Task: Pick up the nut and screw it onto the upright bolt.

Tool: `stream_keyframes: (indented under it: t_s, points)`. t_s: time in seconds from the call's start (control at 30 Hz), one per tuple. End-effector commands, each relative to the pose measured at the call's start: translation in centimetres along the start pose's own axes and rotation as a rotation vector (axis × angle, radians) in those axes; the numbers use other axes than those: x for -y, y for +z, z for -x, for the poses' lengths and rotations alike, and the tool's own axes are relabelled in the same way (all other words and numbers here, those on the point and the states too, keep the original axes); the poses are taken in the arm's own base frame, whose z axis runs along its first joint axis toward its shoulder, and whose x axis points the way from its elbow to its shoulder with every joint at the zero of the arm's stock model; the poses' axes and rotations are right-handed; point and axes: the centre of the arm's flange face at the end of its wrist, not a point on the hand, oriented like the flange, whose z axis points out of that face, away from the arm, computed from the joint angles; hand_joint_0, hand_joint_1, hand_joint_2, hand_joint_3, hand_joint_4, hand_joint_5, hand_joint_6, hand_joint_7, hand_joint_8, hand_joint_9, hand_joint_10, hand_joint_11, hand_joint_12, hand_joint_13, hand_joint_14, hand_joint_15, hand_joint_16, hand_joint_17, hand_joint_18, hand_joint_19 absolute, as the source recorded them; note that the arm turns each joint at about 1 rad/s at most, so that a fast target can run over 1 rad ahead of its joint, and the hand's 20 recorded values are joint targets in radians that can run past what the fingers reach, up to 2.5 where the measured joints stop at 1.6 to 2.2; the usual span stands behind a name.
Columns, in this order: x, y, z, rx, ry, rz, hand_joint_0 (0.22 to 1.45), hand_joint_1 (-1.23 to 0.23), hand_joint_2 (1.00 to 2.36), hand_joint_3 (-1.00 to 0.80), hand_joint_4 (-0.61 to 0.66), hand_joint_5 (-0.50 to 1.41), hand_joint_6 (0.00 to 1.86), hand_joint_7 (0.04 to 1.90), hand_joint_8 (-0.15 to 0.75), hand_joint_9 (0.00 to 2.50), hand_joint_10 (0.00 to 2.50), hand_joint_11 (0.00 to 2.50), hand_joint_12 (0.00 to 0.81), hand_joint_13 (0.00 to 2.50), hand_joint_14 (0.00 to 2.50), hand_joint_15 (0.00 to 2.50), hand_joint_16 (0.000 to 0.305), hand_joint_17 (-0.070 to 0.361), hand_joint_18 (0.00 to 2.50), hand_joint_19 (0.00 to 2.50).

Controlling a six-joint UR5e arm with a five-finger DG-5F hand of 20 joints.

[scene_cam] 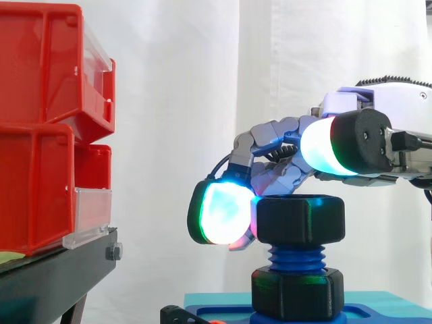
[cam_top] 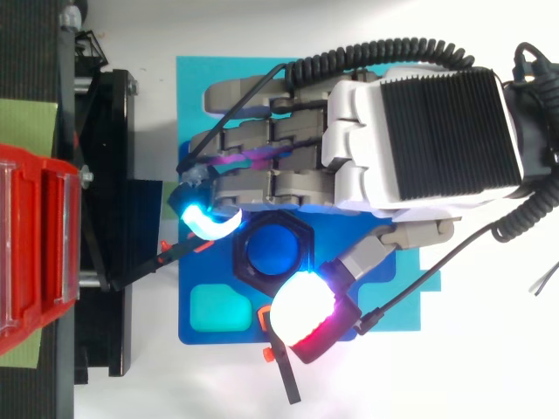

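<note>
Hand half open round the nut on top of the bolt

In the side view the nut (scene_cam: 300,217) sat on the threaded bolt (scene_cam: 295,256), clear of a lower nut (scene_cam: 297,291), with threads between them. The hand (scene_cam: 283,145) curled round it, one glowing pad (scene_cam: 219,212) against its left side, the thumb pad (scene_cam: 324,145) higher. The top view gave the nut's hexagon with the bolt end (cam_top: 275,249) in its centre, a fingertip at its upper left, the thumb at its lower edge, and the blue base (cam_top: 194,336) beneath.
</note>
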Motion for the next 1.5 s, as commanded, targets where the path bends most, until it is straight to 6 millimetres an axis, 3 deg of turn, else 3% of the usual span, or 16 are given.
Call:
stream_keyframes:
  t_s: [0.0, 0.37, 0.8, 0.93, 1.07, 1.3, 1.4, 1.47]
  points:
    - [0.0, 0.0, 0.0, -0.001, 0.000, 0.000, 0.53, -0.19, 1.00, -0.50, 0.24, -0.05, 0.50, 1.08, 0.234, 0.87, 0.00, 0.00, 0.172, 0.64, 0.00, 0.00, 0.015, 0.035, 0.34, 0.00]
    - [0.5, -0.2, 0.1, 0.000, 0.000, -0.001, 0.54, -0.22, 1.00, -0.50, 0.20, -0.02, 0.50, 1.40, 0.245, 0.92, 0.00, 0.00, 0.162, 0.70, 0.00, 0.00, 0.014, 0.030, 0.40, 0.00]
    - [2.6, -1.0, 0.9, 0.005, -0.008, 0.006, 0.55, -0.24, 1.00, -0.50, 0.10, 0.04, 0.50, 1.58, 0.252, 1.10, 0.00, 0.00, 0.137, 0.85, 0.00, 0.00, 0.009, 0.021, 0.56, 0.00]
    - [3.3, -1.3, 1.1, 0.005, -0.010, 0.007, 0.56, -0.24, 1.00, -0.50, 0.08, 0.07, 0.50, 1.51, 0.239, 1.25, 0.00, 0.00, 0.110, 0.96, 0.00, 0.00, 0.006, 0.015, 0.66, 0.05]
    - [4.0, -1.5, 1.3, 0.006, -0.013, 0.011, 0.56, -0.26, 1.00, -0.50, 0.09, 0.08, 0.56, 1.33, 0.187, 1.43, 0.00, 0.00, 0.078, 1.06, 0.00, 0.00, 0.004, 0.008, 0.77, 0.10]
    - [5.0, -1.5, 2.7, 0.025, -0.023, 0.039, 0.56, -0.25, 1.00, -0.50, 0.09, 0.06, 0.50, 1.46, 0.228, 1.42, 0.00, 0.06, 0.096, 1.01, 0.00, 0.00, 0.005, 0.011, 0.73, 0.09]
    - [5.2, -1.2, 3.4, 0.038, -0.028, 0.046, 0.55, -0.24, 1.00, -0.50, 0.18, 0.00, 0.50, 1.25, 0.230, 1.25, 0.00, 0.04, 0.124, 0.92, 0.00, 0.00, 0.007, 0.017, 0.64, 0.07]
    - [5.3, -1.1, 3.9, 0.046, -0.033, 0.051, 0.54, -0.22, 1.00, -0.50, 0.20, -0.06, 0.50, 1.01, 0.230, 1.13, 0.00, 0.01, 0.147, 0.86, 0.00, 0.00, 0.012, 0.026, 0.58, 0.07]
